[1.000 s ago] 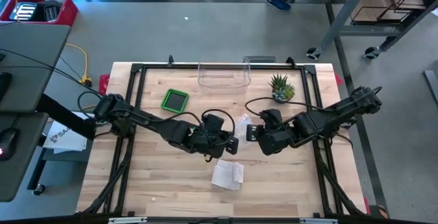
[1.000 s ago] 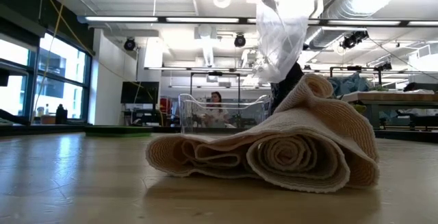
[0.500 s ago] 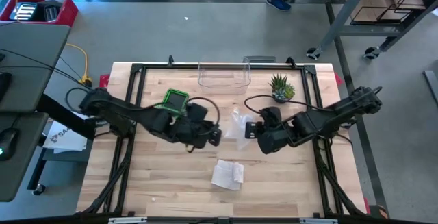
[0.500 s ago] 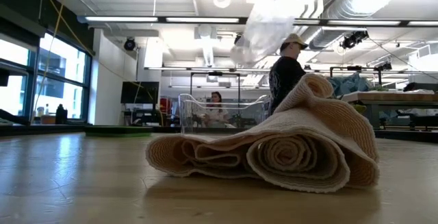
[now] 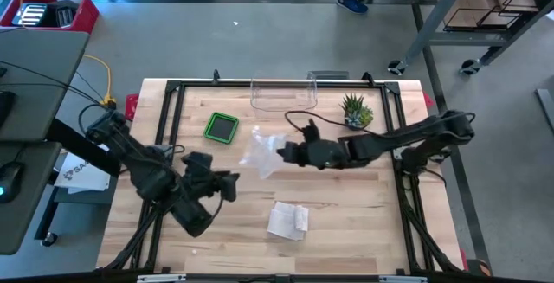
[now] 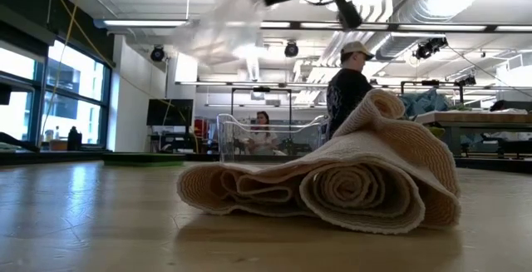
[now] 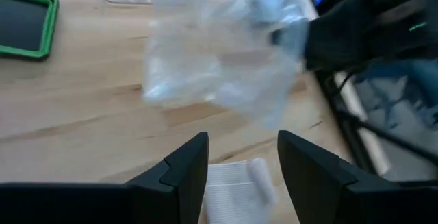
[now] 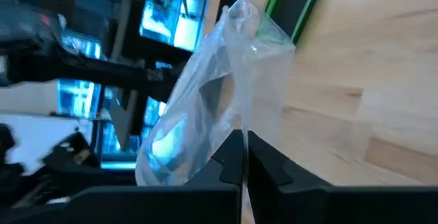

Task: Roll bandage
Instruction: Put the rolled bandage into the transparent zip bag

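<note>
The bandage (image 5: 288,220) lies loosely rolled on the worktop's (image 5: 363,231) near middle; right end effector (image 5: 281,152) pinches a clear plastic bag (image 5: 260,151) above, left end effector (image 5: 232,183) spread, empty.

Grey concrete floor (image 5: 260,32) surrounding the light wooden bench (image 5: 346,231). Red bin (image 5: 48,10) on the floor at one corner; grey desk (image 5: 35,75) beside it; metal-framed trolley on castors (image 5: 450,23) at the opposite corner. Low view: open industrial ceiling with exposed ducts (image 6: 449,6) and strip lights (image 6: 166,24), tall windows (image 6: 50,89) along one side, white wall (image 6: 133,97), and a person in a cap (image 6: 347,89) standing beyond the bench.
</note>
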`<action>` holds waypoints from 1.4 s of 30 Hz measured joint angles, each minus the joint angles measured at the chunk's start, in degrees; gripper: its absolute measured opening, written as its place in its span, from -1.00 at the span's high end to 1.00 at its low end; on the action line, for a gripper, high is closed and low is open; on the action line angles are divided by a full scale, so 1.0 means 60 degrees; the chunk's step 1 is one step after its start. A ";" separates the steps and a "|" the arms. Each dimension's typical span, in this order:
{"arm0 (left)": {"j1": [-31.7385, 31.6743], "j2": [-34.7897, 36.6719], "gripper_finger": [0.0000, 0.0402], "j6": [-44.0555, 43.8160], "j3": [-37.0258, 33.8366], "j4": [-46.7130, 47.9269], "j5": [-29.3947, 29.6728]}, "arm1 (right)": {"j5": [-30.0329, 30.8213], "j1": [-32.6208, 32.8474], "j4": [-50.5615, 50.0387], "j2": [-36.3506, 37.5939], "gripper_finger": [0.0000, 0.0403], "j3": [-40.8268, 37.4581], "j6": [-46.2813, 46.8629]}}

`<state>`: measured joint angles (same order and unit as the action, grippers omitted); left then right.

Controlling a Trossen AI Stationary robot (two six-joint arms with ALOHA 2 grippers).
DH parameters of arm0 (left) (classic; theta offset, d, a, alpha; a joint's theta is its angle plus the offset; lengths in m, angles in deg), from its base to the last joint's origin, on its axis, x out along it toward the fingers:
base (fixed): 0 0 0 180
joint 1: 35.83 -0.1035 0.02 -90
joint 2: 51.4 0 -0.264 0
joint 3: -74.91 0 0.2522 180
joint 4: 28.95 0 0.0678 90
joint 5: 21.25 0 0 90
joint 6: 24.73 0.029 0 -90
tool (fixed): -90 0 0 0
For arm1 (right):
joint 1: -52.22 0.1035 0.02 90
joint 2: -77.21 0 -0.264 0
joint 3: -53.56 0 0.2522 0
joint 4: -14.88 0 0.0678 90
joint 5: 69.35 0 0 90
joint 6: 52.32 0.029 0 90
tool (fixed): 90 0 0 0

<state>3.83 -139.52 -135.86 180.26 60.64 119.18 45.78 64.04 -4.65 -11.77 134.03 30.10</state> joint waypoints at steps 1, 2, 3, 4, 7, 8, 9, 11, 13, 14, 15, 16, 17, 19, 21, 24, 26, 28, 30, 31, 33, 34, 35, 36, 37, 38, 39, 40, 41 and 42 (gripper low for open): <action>0.0068 -0.0004 0.15 -0.0254 0.0000 -0.0001 0.0163 | -0.0246 -0.0113 0.0145 -0.0212 1.00 0.0061 -0.0086; 0.0057 -0.0007 0.15 -0.0418 0.0000 -0.0045 0.0296 | -0.0479 -0.0206 0.0272 -0.0429 1.00 0.0155 -0.0153; -0.0011 -0.0007 0.15 -0.0429 0.0000 -0.0159 0.0375 | -0.0660 -0.0275 0.0388 -0.0643 1.00 0.0261 -0.0174; -0.0117 -0.0007 0.15 -0.0264 0.0000 -0.0355 0.0381 | -0.0761 -0.0314 0.0465 -0.0864 1.00 0.0367 -0.0178; -0.0571 -0.0073 0.15 0.0972 0.0000 -0.1067 -0.0310 | -0.0989 -0.0470 0.0574 -0.1384 1.00 0.0690 -0.0188; -0.0704 -0.0121 0.15 0.1302 0.0000 -0.1316 -0.0601 | -0.1090 -0.0530 0.0568 -0.1509 1.00 0.0786 -0.0257; -0.0824 -0.0194 0.15 0.1553 0.0000 -0.1455 -0.0850 | -0.1173 -0.0603 0.0568 -0.1588 1.00 0.0855 -0.0334; -0.1090 -0.0333 0.15 0.1743 0.0000 -0.1571 -0.1383 | -0.1190 -0.0765 0.0570 -0.1680 1.00 0.0925 -0.0474; -0.1318 -0.0554 0.15 0.1832 0.0000 -0.1580 -0.1926 | -0.1194 -0.0924 0.0483 -0.1685 1.00 0.0931 -0.0573; -0.1403 -0.0724 0.15 0.1948 0.0000 -0.1576 -0.2228 | -0.1199 -0.1013 0.0430 -0.1687 1.00 0.0931 -0.0649; -0.1494 -0.0898 0.15 0.2074 0.0000 -0.1567 -0.2564 | -0.1217 -0.1099 0.0358 -0.1689 1.00 0.0931 -0.0748; -0.1566 -0.1075 0.15 0.2135 -0.0001 -0.1517 -0.2846 | -0.1282 -0.1178 0.0324 -0.1689 1.00 0.0931 -0.0860; -0.1647 -0.1260 0.15 0.2141 -0.0009 -0.1450 -0.2980 | -0.1413 -0.1248 0.0330 -0.1689 1.00 0.0931 -0.0990; -0.1830 -0.1457 0.15 0.2133 -0.0011 -0.1430 -0.3039 | -0.1722 -0.1359 0.0316 -0.1689 1.00 0.0931 -0.1226; -0.2061 -0.1539 0.15 0.1916 -0.0011 -0.1332 -0.3002 | -0.1813 -0.1380 0.0224 -0.1689 1.00 0.0931 -0.1300; -0.2267 -0.1592 0.15 0.1734 -0.0011 -0.1324 -0.2709 | -0.1939 -0.1321 0.0196 -0.1689 1.00 0.0931 -0.1316; -0.2331 -0.1530 0.15 0.1623 -0.0010 -0.1254 -0.2580 | -0.1997 -0.1315 0.0143 -0.1689 1.00 0.0931 -0.1313; -0.2371 -0.1490 0.15 0.1540 -0.0004 -0.1094 -0.2576 | -0.1997 -0.1295 0.0123 -0.1693 1.00 0.0931 -0.1298; -0.2448 -0.1588 0.15 0.1543 0.0000 -0.1021 -0.2678 | -0.1965 -0.1305 0.0135 -0.1693 1.00 0.0931 -0.1196; -0.2501 -0.1637 0.15 0.1543 0.0000 -0.0997 -0.2690 | -0.1961 -0.1345 0.0148 -0.1693 1.00 0.0931 -0.1115; -0.2612 -0.1732 0.15 0.1532 -0.0007 -0.0911 -0.2774 | -0.2001 -0.1407 0.0156 -0.1693 1.00 0.0931 -0.1104; -0.2686 -0.1755 0.15 0.1539 -0.0004 -0.0910 -0.2845 | -0.2024 -0.1411 0.0189 -0.1693 1.00 0.0931 -0.1132; -0.2737 -0.1764 0.15 0.1543 -0.0004 -0.0865 -0.2928 | -0.2028 -0.1411 0.0234 -0.1693 1.00 0.0931 -0.1144; -0.2763 -0.1805 0.15 0.1545 -0.0004 -0.0802 -0.3015 | -0.2028 -0.1415 0.0243 -0.1693 1.00 0.0931 -0.1148; -0.2821 -0.1880 0.15 0.1568 -0.0004 -0.0786 -0.3032 | -0.2028 -0.1415 0.0245 -0.1693 1.00 0.0931 -0.1146; -0.2864 -0.1913 0.15 0.1578 -0.0004 -0.0766 -0.3051 | -0.2032 -0.1411 0.0252 -0.1693 1.00 0.0931 -0.1155; -0.2872 -0.1923 0.15 0.1584 -0.0007 -0.0750 -0.3099 | -0.2039 -0.1411 0.0254 -0.1693 1.00 0.0931 -0.1163; -0.2900 -0.1940 0.15 0.1623 -0.0007 -0.0762 -0.3139 | -0.2043 -0.1411 0.0267 -0.1693 1.00 0.0931 -0.1159; -0.2953 -0.1949 0.15 0.1717 -0.0004 -0.0750 -0.3137 | -0.2044 -0.1411 0.0305 -0.1693 1.00 0.0935 -0.1142; -0.2996 -0.1957 0.15 0.1777 0.0002 -0.0662 -0.3150 | -0.2057 -0.1409 0.0327 -0.1693 1.00 0.0935 -0.1142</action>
<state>-14.14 -151.26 -125.19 180.27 56.67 100.29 33.44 55.58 -2.69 -21.92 139.64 23.25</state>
